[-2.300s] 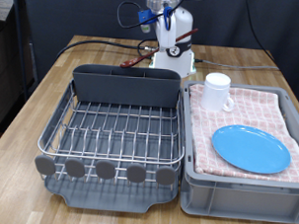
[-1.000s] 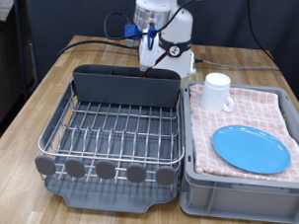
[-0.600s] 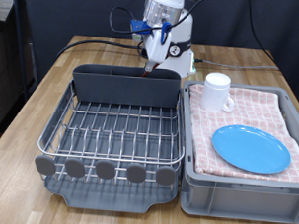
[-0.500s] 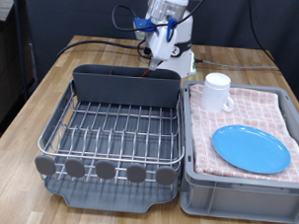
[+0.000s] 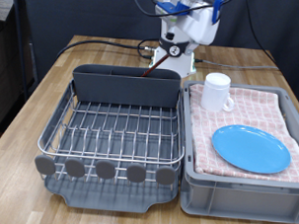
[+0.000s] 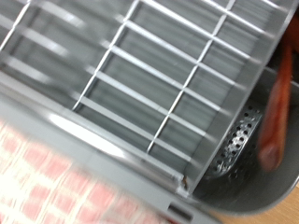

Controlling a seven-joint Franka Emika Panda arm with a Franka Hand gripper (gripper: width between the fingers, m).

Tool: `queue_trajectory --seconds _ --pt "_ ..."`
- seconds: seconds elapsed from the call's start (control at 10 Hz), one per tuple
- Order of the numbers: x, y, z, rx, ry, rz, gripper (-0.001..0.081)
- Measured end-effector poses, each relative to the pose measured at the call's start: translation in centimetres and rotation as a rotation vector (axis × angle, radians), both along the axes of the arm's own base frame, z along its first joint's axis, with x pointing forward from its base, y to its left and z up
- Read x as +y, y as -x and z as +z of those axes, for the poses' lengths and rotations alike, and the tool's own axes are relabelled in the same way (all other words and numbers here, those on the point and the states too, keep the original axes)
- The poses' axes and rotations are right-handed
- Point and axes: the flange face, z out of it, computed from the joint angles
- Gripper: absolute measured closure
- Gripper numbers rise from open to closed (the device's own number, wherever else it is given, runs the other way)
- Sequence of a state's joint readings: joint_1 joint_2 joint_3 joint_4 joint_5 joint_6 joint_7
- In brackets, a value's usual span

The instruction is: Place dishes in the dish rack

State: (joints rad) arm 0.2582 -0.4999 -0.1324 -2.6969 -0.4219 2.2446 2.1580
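From my exterior view the hand point(image 5: 189, 7) sits high at the top edge, above the far end of the dish rack point(image 5: 111, 135), and it is partly cut off and cluttered with cables, so I cannot tell how far its fingers are apart or whether anything is between them. My wrist view shows no fingers at all, only the rack's silver wire grid point(image 6: 140, 84), its grey rim, a patch of the pink checkered cloth point(image 6: 56, 182), and the wooden spoon point(image 6: 277, 112), blurred, standing in the perforated cutlery compartment point(image 6: 238, 145). In the exterior view I see the spoon's upper end poking up behind that compartment. The white mug point(image 5: 218, 92) and the blue plate point(image 5: 251, 148) lie on the cloth in the grey crate point(image 5: 241, 184), just beside the rack on the desk point(image 5: 31, 118), well below the hand.
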Motion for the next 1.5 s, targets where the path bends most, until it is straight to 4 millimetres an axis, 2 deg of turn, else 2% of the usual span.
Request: queue_trajectory --seconds 0.3,0.4,0.7,1.0,1.2,1.5 --pt "4.5 -1.0 2.5 0.022 -0.012 0.186 0.0004" --pt "5.2 -1.4 2.5 0.037 -0.001 0.197 0.0004" --pt "5.1 -2.3 2.8 -0.004 -0.038 0.255 0.0004" --pt "5.8 -5.0 3.3 -0.025 -0.099 0.34 0.0004" --pt "6.4 -7.2 3.8 -0.013 -0.094 0.309 0.0004" --pt "7.5 -9.4 2.8 -0.037 -0.108 0.267 0.0004"
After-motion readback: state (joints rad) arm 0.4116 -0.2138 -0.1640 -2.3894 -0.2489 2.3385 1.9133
